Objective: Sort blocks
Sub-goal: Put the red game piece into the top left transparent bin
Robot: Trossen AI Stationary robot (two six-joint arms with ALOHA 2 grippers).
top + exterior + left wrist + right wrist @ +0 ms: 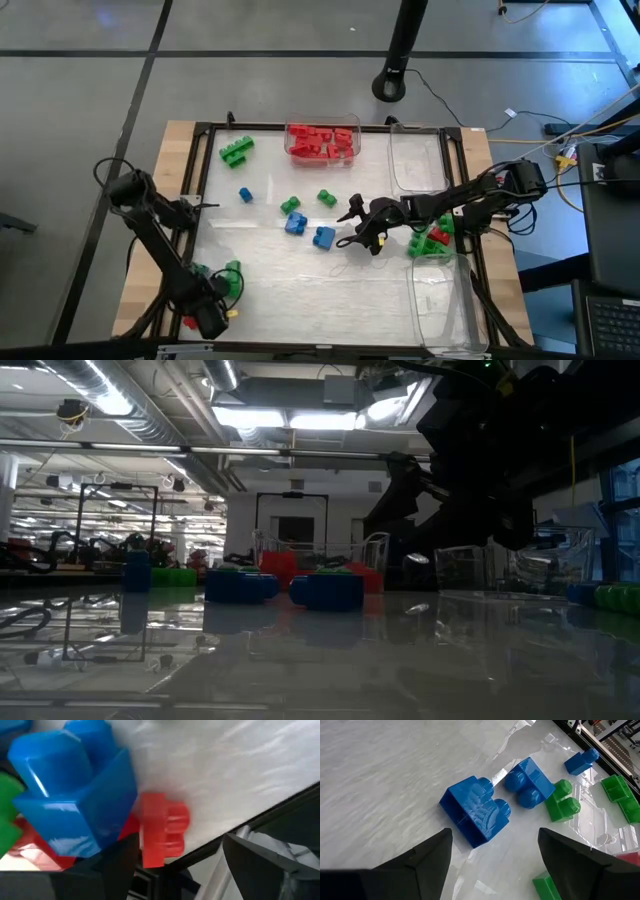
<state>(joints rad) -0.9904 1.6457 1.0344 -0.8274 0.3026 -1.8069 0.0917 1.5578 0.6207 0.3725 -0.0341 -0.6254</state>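
Note:
Two blue blocks (295, 223) (323, 237) lie mid-table, with green blocks (290, 205) (327, 198) and a small blue one (245, 195) behind them. My right gripper (355, 228) stands open just right of the nearer blue block (475, 810), tilted down toward it with nothing between its fingers. My left gripper (210, 315) hangs open at the near left corner, pointing down. Under it is a cluster of a blue block (75, 795), a red block (162, 830) and green blocks (230, 275). The red block shows between its fingers.
A clear bin of red blocks (322, 140) stands at the far edge, beside a clear bin (418, 160). Another clear bin (440, 300) sits near right. Green blocks (237, 150) lie far left. Red and green blocks (430, 240) lie under the right arm.

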